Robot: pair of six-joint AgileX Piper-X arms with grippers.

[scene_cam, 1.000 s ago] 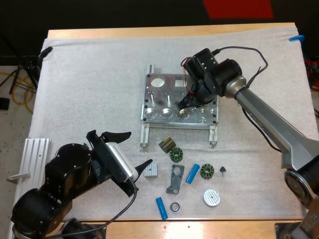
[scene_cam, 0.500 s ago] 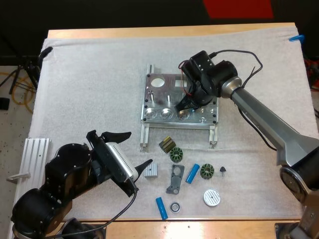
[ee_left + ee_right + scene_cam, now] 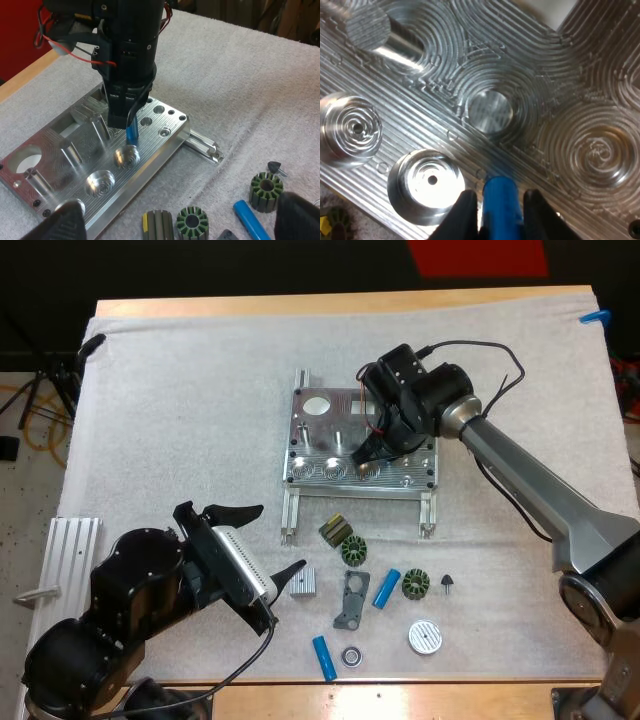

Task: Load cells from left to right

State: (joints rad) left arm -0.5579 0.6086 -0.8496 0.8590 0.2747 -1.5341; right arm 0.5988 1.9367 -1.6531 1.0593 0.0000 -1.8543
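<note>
The metal fixture (image 3: pixel 325 430) lies mid-mat. My right gripper (image 3: pixel 367 450) hangs over its front row of round pockets, shut on a blue cylinder (image 3: pixel 501 202) that points down. In the left wrist view that cylinder (image 3: pixel 132 132) stands at the edge of a sunken round pocket (image 3: pixel 127 156). Beside the held cylinder is an open round pocket (image 3: pixel 429 184). My left gripper (image 3: pixel 265 540) is open near the mat's front left, holding nothing. Two more blue cylinders (image 3: pixel 386 588) (image 3: pixel 323 657) lie on the mat in front of the fixture.
Small parts are scattered in front of the fixture: green stators (image 3: pixel 354 552) (image 3: pixel 416 584), a yellow-black piece (image 3: pixel 336 529), a grey bracket (image 3: pixel 350 600), a finned block (image 3: pixel 303 582), a round cap (image 3: pixel 424 637). A ribbed metal rail (image 3: pixel 70 545) lies off the mat's left edge.
My right gripper has moved slightly down over the fixture's front row with the blue cylinder still in it. The left arm has stayed put.
</note>
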